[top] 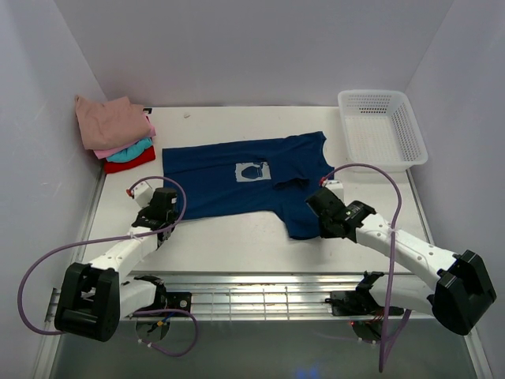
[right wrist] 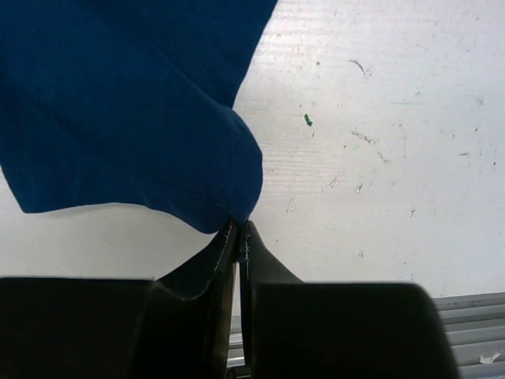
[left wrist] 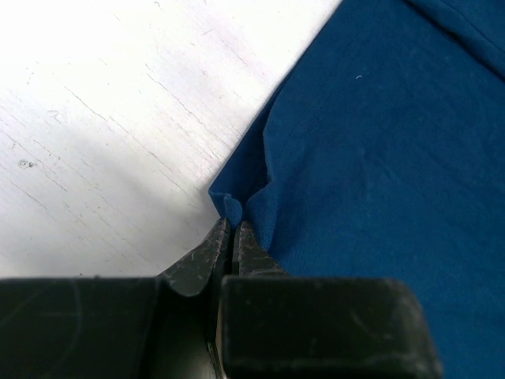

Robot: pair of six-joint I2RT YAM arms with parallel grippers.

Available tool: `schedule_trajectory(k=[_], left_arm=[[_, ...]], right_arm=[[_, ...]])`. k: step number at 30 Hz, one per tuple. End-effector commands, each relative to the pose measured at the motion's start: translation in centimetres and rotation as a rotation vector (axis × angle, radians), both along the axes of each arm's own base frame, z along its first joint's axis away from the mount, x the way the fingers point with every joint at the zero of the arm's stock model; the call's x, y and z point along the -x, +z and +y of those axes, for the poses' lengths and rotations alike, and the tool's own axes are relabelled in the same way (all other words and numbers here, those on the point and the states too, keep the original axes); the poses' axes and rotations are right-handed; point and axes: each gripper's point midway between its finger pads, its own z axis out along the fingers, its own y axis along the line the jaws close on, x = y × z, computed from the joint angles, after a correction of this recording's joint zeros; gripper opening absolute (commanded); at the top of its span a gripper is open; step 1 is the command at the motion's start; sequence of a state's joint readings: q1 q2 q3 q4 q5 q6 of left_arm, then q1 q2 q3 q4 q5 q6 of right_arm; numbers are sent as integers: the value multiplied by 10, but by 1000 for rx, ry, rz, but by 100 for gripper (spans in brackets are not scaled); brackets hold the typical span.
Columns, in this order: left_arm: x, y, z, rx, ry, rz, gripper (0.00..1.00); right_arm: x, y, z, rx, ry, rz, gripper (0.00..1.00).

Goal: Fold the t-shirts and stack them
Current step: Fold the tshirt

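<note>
"Navy tee (top: 237, 178): where does it lie, and have I got hold of it?"

"It lies spread flat across the middle of the table (top: 237, 245), print up, collar toward the right edge. You have it at both ends of its near side. Your left gripper (left wrist: 231, 229) is clenched on the near hem corner, and your right gripper (right wrist: 239, 230) is clenched on the edge of the near sleeve."

"How much is done?"

"Four tees sit folded in a stack (top: 118, 134) at the far left corner: dusty pink on top, then pink, teal, and red at the bottom. Those look finished. The navy one is not yet folded at all, so I judge you are at the start of its first fold. You have to fold it down, then set it on the stack."

"And the basket (top: 383, 126)?"

"It stands at the far right corner, near the collar end, and I judge it has no part in this job."
</note>
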State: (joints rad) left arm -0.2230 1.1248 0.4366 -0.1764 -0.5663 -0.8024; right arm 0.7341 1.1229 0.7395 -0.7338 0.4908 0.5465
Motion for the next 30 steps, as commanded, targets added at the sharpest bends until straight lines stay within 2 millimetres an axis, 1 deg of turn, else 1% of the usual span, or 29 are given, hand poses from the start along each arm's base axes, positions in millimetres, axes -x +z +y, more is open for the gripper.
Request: schedule_trajectory(k=[1, 2, 4, 5, 7, 8, 9, 10, 11, 12, 13, 14, 15, 16, 17, 18, 19, 20, 21, 22, 23, 24, 25, 26, 28, 29, 30], left_arm=[[-11, 10, -3, 8, -3, -18, 0], [-17, 15, -4, 10, -3, -30, 0], [-22, 19, -5, 6, 0, -35, 0], [-25, 18, -5, 3, 3, -29, 0], [-34, 26, -5, 2, 10, -46, 0], [-37, 28, -5, 0, 13, -46, 0], [-43, 35, -5, 4, 18, -61, 0], [-46, 38, -4, 4, 22, -66, 0], [-49, 42, -3, 4, 28, -74, 0], [-52, 45, 0, 2, 34, -79, 0], [-59, 53, 0, 8, 31, -96, 0], [-62, 56, 1, 11, 32, -101, 0], [-66, 58, 5, 8, 34, -101, 0], [-74, 64, 4, 19, 22, -116, 0], [-78, 66, 5, 22, 15, -116, 0], [-83, 60, 10, 22, 19, -97, 0], [-93, 66, 10, 20, 3, -100, 0], [-98, 63, 8, 38, -20, -85, 0], [-102, 60, 13, 43, -14, -67, 0], [-106, 45, 13, 45, -26, -22, 0], [-115, 46, 10, 65, -44, -22, 0], [-120, 41, 11, 71, -50, -12, 0], [-124, 25, 9, 77, -61, 30, 0], [-134, 26, 8, 78, -72, 28, 0], [-141, 17, 7, 81, -82, 55, 0], [-143, 7, 8, 76, -83, 80, 0], [-150, 9, 9, 73, -83, 72, 0]], right_arm=[[-25, 25, 3, 26, -27, -97, 8], [-38, 35, 6, 51, -34, -128, 8], [-54, 47, 8, 77, -50, -163, 8], [-68, 56, 14, 100, -46, -183, 8], [-88, 67, 20, 103, -50, -215, 8], [-98, 65, 24, 116, -42, -211, 8], [-112, 80, 30, 105, -30, -240, 8], [-124, 85, 32, 99, -37, -259, 8], [-133, 83, 34, 112, -32, -252, 8], [-148, 99, 40, 103, -22, -284, 8], [-160, 105, 36, 102, -35, -298, 8], [-170, 100, 40, 109, -25, -285, 8], [-182, 103, 34, 121, -26, -285, 8], [-196, 119, 37, 101, -29, -318, 8], [-206, 111, 39, 110, -23, -299, 8], [-216, 112, 34, 113, -32, -301, 8], [-230, 125, 36, 105, -24, -328, 8], [-240, 115, 39, 104, -11, -304, 8], [-251, 115, 33, 107, -24, -305, 8], [-260, 116, 31, 113, -17, -306, 8], [-275, 116, 36, 99, -7, -308, 8], [-285, 115, 32, 96, -14, -308, 8], [-293, 116, 31, 94, -15, -312, 8], [-306, 113, 35, 89, 3, -312, 8], [-319, 110, 30, 90, 2, -301, 8], [-330, 106, 32, 95, 11, -301, 8], [-335, 104, 28, 98, 6, -298, 8]])
